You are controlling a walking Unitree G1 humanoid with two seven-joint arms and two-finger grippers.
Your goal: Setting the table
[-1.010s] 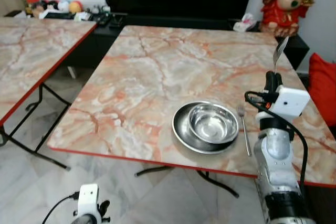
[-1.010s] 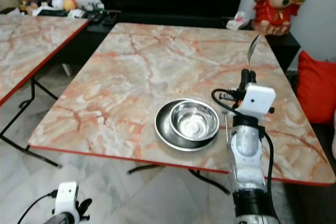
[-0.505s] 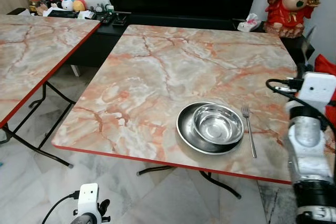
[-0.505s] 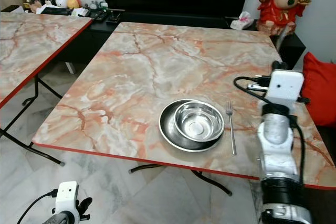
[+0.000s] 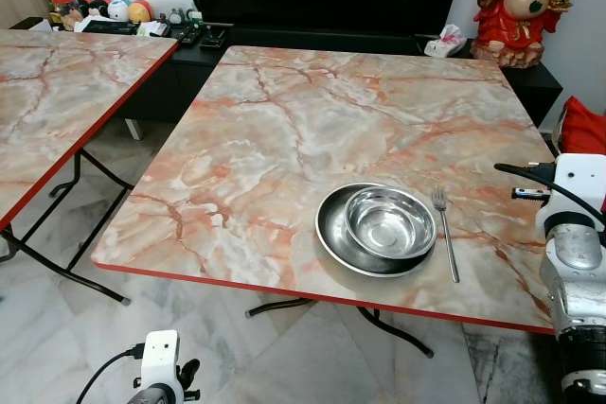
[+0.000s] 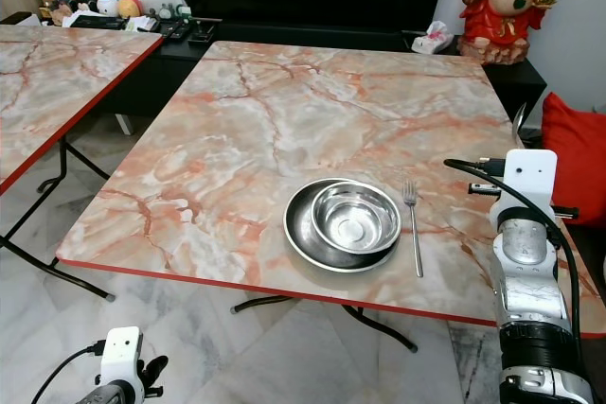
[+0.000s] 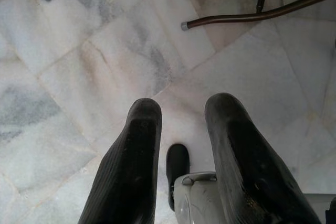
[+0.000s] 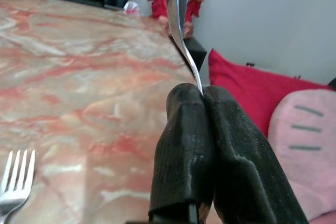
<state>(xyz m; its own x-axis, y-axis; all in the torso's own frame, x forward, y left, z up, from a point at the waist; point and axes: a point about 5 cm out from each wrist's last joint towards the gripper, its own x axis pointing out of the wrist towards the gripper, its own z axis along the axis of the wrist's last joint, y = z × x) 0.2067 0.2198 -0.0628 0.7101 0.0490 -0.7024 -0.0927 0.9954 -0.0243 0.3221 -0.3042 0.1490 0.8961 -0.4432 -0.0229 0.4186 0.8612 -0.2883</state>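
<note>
Two black fingers of the right gripper (image 8: 203, 95) pressed together on the handle of a slim silver metal spoon (image 8: 180, 19) — bowl end rising clear above them. Flat silver fork (image 6: 414, 234) on the marble-patterned table (image 6: 284, 120), to that gripper's left, just beside the shiny steel bowl (image 6: 355, 216) (nested in a round steel plate (image 6: 299, 232)). Left gripper (image 7: 184, 114) hangs over floor tiles — fingers parted.

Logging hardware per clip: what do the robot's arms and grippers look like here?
The right arm is a silver ribbed cylinder with a black lower segment, topped by a white boxy wrist module with black cables looping off it. The right gripper has two long black finely ribbed fingers. The left gripper has matching black fingers; its wrist module is white with a black cable.
</note>
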